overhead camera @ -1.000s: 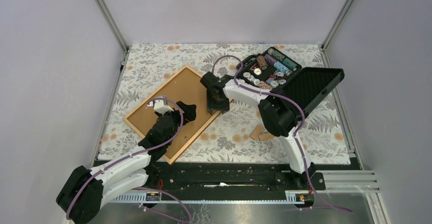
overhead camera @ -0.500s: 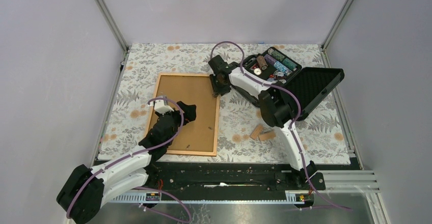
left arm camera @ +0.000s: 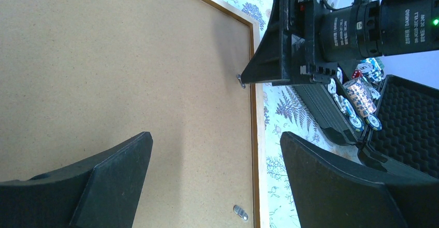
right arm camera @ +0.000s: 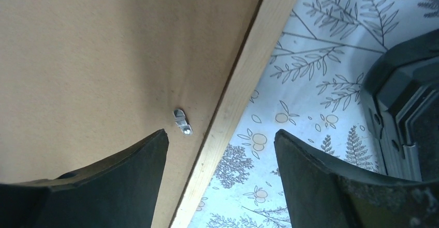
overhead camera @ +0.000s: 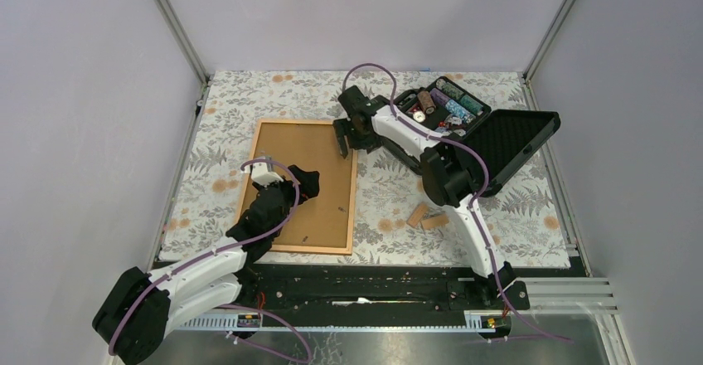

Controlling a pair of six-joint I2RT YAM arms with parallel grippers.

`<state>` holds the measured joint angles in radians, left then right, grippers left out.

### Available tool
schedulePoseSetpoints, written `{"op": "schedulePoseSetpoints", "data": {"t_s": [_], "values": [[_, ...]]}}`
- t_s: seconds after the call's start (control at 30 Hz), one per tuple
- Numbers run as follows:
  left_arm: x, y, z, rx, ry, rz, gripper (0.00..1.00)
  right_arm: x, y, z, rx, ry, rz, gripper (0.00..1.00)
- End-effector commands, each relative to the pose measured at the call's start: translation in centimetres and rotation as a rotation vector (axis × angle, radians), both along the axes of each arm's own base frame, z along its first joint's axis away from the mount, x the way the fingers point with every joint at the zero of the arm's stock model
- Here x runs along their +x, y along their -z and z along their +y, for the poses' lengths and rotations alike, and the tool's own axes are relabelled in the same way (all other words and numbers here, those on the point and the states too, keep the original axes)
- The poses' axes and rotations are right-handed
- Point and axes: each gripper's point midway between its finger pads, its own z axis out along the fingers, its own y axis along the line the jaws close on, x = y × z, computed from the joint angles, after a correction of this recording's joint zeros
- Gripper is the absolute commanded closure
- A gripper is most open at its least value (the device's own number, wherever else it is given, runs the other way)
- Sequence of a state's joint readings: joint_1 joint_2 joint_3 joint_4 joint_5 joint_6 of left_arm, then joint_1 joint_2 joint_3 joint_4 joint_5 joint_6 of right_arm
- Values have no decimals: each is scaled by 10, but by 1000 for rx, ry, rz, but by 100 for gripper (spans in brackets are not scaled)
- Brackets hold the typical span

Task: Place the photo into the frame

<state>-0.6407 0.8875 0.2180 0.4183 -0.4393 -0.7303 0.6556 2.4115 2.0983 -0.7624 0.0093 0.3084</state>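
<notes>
Whereas one second earlier the large rectangular orange-tan wooden picture frame (overhead camera: 355, 203) lay diagonally, it now sits square to the table's near edge.

**Top external view.** The frame rests back side up on the floral-patterned tablecloth (overhead camera: 390, 216), left of centre. The right gripper (overhead camera: 350, 141), which was down at the frame's corner through the turn, has let go. It stays low with its jaws released at the far right corner. The left gripper (overhead camera: 305, 184) hovers over the frame's middle, jaws spread and holding nothing. By this reading the turn is finished and the back is presented for opening. An open black hard case (overhead camera: 497, 137) of poker chips lies to the right.

**Left wrist view.** The plain brown fibre backing board (left arm camera: 129, 72) fills the border (left arm camera: 254, 124). The left gripper (left arm camera: 215, 176) gapes above it. A small metal tab (left arm camera: 241, 80) lies just under the tip of the right gripper (left arm camera: 290, 46).

**Right wrist view.** The right gripper (right arm camera: 220, 160) stands open, empty, straddling the border (right arm camera: 238, 93). One metal tab (right arm camera: 182, 121) lies on the board just inside it.

**Photo.** No view shows the photo. It cannot be told whether it lies beneath the board.
</notes>
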Motion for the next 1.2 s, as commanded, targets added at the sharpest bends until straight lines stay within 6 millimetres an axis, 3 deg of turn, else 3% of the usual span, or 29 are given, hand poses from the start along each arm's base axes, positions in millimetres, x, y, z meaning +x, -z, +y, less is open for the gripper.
{"op": "schedulePoseSetpoints", "data": {"t_s": [0.0, 0.33, 0.6, 0.9, 1.07, 1.17], "values": [[6, -13, 0, -28, -20, -42, 1, 7, -7, 8, 7, 45, -7, 18], [5, -14, 0, -30, -21, -43, 1, 1, 12, 19, 19, 66, 18, 21], [5, -14, 1, -31, -22, -45, 1, 4, 30, 6, -56, 157, 19, 30], [5, -14, 1, -35, -22, -48, 1, -3, 32, 11, -18, 211, 61, 69], [5, -14, 2, -36, -22, -48, 2, 0, 25, 14, 5, 236, 55, 81], [5, -14, 2, -35, -23, -48, 1, 0, 19, 19, 31, 234, 61, 83]]}}
